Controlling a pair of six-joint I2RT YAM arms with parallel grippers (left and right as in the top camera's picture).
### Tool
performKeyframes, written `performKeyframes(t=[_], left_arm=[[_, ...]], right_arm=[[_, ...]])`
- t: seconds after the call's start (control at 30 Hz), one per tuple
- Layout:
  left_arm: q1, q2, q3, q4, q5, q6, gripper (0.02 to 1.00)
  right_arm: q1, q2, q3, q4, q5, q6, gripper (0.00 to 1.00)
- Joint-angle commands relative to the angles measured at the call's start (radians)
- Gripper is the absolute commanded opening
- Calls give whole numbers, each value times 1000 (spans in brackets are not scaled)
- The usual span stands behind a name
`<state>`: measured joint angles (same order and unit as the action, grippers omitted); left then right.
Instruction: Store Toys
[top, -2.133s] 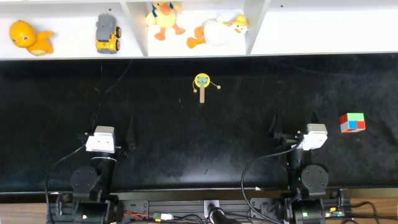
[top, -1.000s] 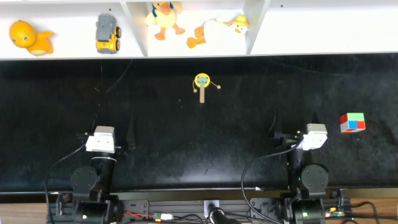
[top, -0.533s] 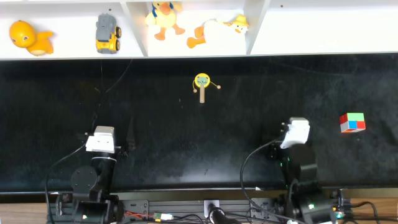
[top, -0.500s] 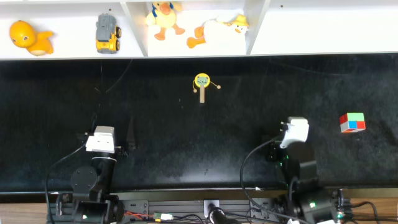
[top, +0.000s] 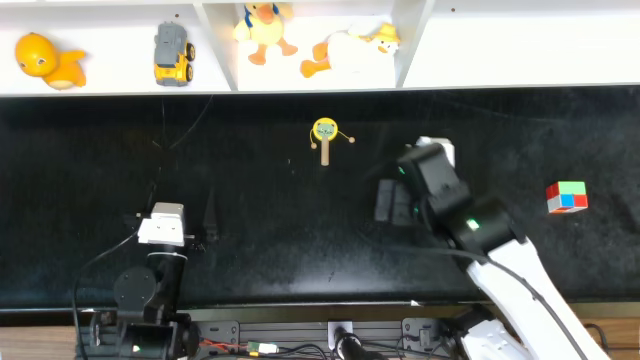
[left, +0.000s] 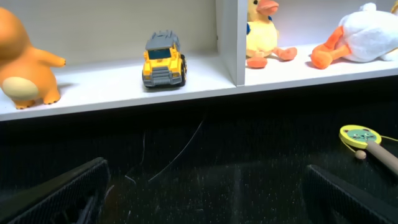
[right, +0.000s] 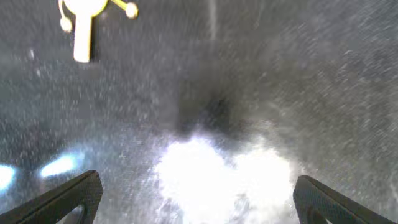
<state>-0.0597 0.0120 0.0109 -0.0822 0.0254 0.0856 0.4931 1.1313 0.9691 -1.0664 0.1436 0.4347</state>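
Observation:
A small yellow-green rattle drum with a wooden handle lies on the black mat just in front of the white shelf; it also appears in the left wrist view and the right wrist view. A multicoloured cube sits on the mat at the far right. My right gripper hangs open over the mat, right of and nearer than the rattle, its own view looking down on bare mat. My left gripper stands open and empty at the near left, facing the shelf.
On the shelf stand an orange figure, a yellow toy truck, a yellow duck plush and a white duck plush. The shelf's right compartment holds nothing. Thin cables trail across the mat near the left arm.
My right arm has swung up from its rest spot and leftward toward the middle of the mat, closer to the rattle. The left arm and the toys have not moved.

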Motion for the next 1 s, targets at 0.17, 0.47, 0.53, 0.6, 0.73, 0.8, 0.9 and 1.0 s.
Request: performKeyframes(t=[0.17,0.47,0.53,0.6,0.73,0.8,0.9,1.0], left_arm=[[-7,-9,-3,-2,-5,16,998],[-7,-9,-3,-2,-5,16,998],[-7,-9,-3,-2,-5,16,998],[-7,-9,-3,-2,-5,16,998],[-7,-9,-3,-2,-5,16,998],[-7,-9,-3,-2,-5,16,998],[-7,-9,-3,-2,-5,16,998],[-7,-9,-3,-2,-5,16,998]], right_arm=[[164,280,74,181,-19,84,974],[290,547,88,440,154,123,998],[321,622,128,455,241,123,998],[338,695,195,453,288,122,996],[336,766,275,449,322,119,996],[330,793,303,450,338,120,998],[322,818,325,452,348,121,998],[312,828,330,449,348,163,998]])
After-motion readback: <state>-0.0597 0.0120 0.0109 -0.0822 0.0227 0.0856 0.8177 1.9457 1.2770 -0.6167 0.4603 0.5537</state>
